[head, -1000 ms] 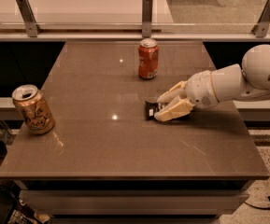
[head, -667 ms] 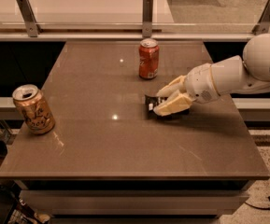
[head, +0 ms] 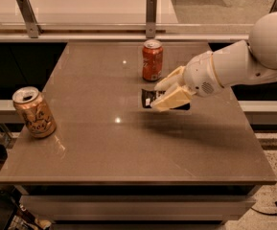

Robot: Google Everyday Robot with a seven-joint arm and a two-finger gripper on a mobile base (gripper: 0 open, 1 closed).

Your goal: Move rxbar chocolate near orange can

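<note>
The rxbar chocolate, a flat black wrapper with white lettering, is held between my gripper's two tan fingers, right of the table's middle and seemingly just above the surface. My gripper reaches in from the right on a white arm and is shut on the bar, which sticks out to its left. The orange can, golden-tan with dark script and a silver top, stands near the table's left edge, far to the left of the gripper.
A red-orange can stands just behind the gripper, close to the upper finger. The brown table has a rail with metal posts behind its far edge. Dark gaps lie to both sides of the table.
My gripper has moved left and toward the far side, carrying the bar with it. Both cans stand where they were.
</note>
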